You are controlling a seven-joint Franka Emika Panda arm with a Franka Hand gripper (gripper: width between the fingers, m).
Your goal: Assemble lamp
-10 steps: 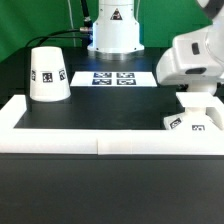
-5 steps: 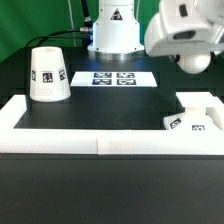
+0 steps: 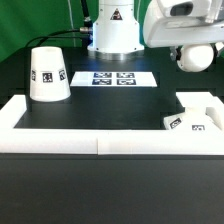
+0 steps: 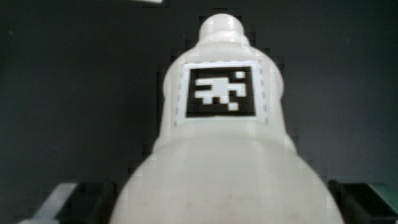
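Since a second before, the arm (image 3: 180,22) had risen from just behind the base (image 3: 193,110) and now hung high at the exterior view's right, well clear of everything below it. The black bench (image 3: 110,105) spread across most of the scene. A thick white rail (image 3: 100,140) bordered its near edge and turned back along both sides. The big white pedestal (image 3: 115,30) stood at the back, near the middle. The shade (image 3: 48,75) sat with its narrow end up at the exterior view's left, one square tag facing the camera, well apart from the other parts. The marker board (image 3: 115,78) lay flat in front of the pedestal. The base rested on the bench at the exterior view's right, tucked into the corner of the rail, with tags showing on its sloped sides. The bulb (image 3: 200,57) was up in the air under the arm, above and behind the base but far from touching it. In the wrist view the bulb (image 4: 214,150) filled most of the picture, with a tag on its neck, and dark fingers (image 4: 57,200) showed on either side of its wide body. The claw (image 4: 214,200) was closed around the bulb and carried it.
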